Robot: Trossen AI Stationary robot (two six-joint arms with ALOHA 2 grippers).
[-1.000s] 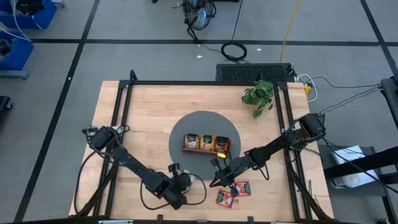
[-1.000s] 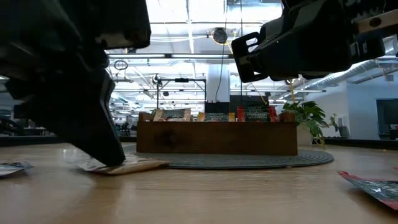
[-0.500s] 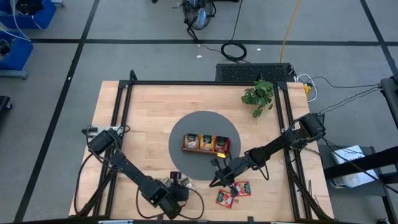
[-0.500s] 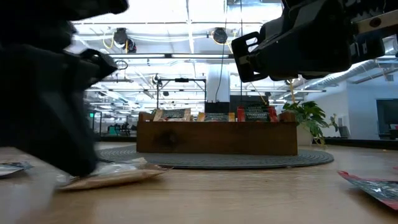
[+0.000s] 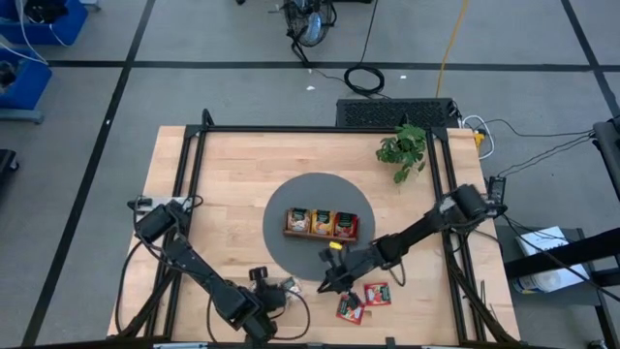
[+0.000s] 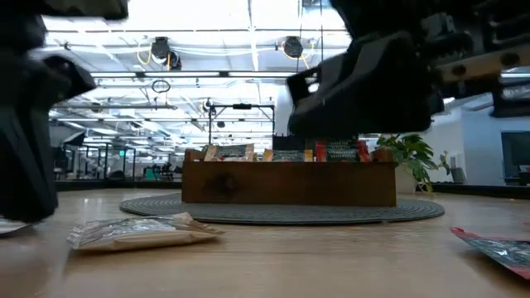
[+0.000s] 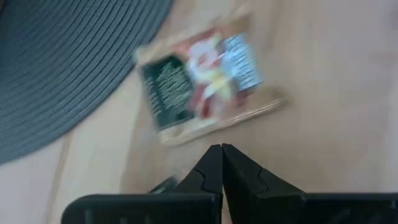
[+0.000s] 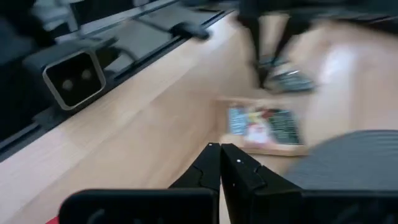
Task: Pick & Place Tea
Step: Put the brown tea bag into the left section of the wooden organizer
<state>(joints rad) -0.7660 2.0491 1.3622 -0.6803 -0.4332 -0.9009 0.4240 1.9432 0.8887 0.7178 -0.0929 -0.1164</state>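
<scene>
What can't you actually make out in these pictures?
1. The print on the tan sachets: blurred in both wrist views, too small in the high view.
2. The full print on the sachets in the tray: its front wall hides most of them in the low view, and they are too small in the high view.
3. The whole of one red sachet: cut off by the low view's right edge.

Right gripper [image 8: 221, 148] closed and empty — a tan sachet [image 8: 264, 129] lies flat on wood beyond.

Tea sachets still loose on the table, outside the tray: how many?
4. Two red sachets lie near the front edge, and two tan sachets beside the mat near the left gripper. The arms may hide others.
</scene>
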